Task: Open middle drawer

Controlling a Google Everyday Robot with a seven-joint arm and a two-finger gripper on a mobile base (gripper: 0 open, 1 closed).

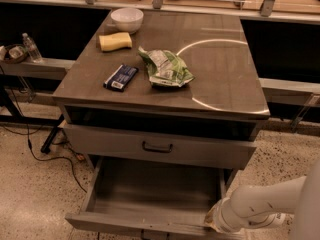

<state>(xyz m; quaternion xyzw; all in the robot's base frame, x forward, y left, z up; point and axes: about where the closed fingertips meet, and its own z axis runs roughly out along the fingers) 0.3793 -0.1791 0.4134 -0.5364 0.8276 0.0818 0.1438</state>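
The middle drawer is pulled well out of the grey cabinet. Its bare inside shows and its low front lies along the bottom edge of the view. The handle at its centre is mostly cut off by the frame. The taller-fronted drawer above it is closed and has a dark bail handle. My gripper, on the end of a white arm coming in from the lower right, is at the right end of the middle drawer's front.
On the cabinet top lie a white bowl, a yellow sponge, a dark blue packet and a green chip bag. A ledge with a water bottle runs left. Cables trail on the speckled floor.
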